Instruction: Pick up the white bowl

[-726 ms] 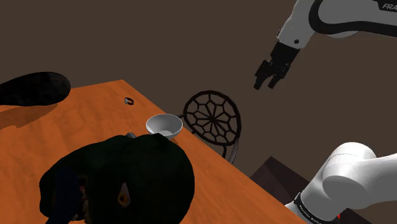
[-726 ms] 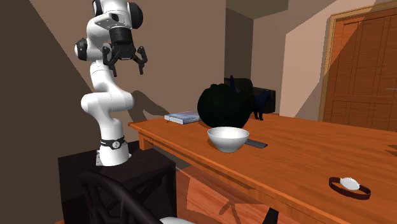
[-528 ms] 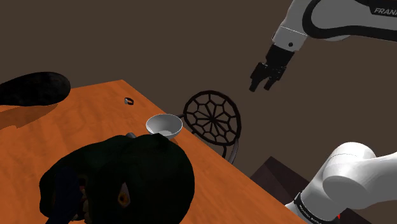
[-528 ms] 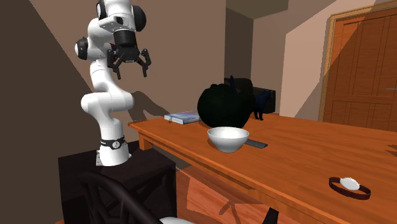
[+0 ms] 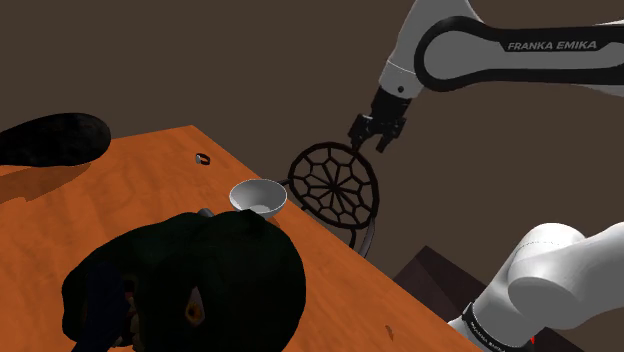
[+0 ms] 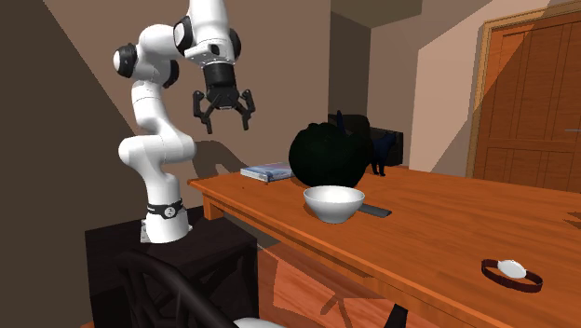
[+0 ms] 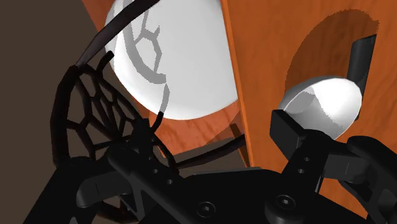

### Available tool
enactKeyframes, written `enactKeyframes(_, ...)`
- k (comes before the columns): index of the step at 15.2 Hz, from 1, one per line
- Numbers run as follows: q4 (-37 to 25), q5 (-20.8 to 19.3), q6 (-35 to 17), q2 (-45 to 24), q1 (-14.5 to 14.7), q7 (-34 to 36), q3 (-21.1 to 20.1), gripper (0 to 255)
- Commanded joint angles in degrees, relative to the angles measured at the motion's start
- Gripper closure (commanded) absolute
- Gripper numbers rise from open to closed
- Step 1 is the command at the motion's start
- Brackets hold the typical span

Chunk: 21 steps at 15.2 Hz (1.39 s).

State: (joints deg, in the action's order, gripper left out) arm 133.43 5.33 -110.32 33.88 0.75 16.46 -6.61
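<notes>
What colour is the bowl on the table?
The bowl is white, clearest in the second exterior view.

Looks like a home, prob. a dining rm. Big orange wood table (image 6: 447, 233) w/ household bits on top: white bowl (image 6: 333, 203), book (image 6: 267, 171) near the edge, dark-strapped wristwatch (image 6: 510, 270) further along, bulky black bag-like lump (image 6: 326, 154) w/ a small black animal-like figure (image 6: 380, 154) just beside. Chair (image 5: 335, 185) w/ round web-pattern back standing right at the table's edge, close to the bowl. Panelled wood door (image 6: 531, 102) in a matching frame at the second ext. view's right. Plain beige & brown walls (image 6: 428, 75) all round, meeting in a corner behind the table, w/ a bit of ceiling above.
</notes>
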Motion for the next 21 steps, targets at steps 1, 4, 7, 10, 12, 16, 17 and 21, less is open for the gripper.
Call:
enactKeyframes(1,-0.69,-0.09,-3.19,-3.41,0.08,2.26,-1.93,0)
enactKeyframes(4,-2.45,-0.86,-7.31,-8.82,0.0,5.79,-4.75,0)
enactKeyframes(7,-4.96,-2.43,-10.95,-14.65,-0.26,9.64,-7.49,0)
enactKeyframes(10,-8.23,-4.96,-13.99,-20.85,-0.56,13.89,-10.04,0)
enactKeyframes(12,-10.83,-7.21,-15.62,-25.18,-0.67,16.96,-11.53,0)
enactKeyframes(16,-17.08,-12.83,-17.75,-34.25,-0.22,23.46,-13.69,0)
enactKeyframes(17,-18.39,-13.97,-17.96,-35.96,0.04,24.65,-13.89,0)
enactKeyframes(21,-16.52,-14.83,-20.82,-37.08,0.19,25.46,-13.73,0)
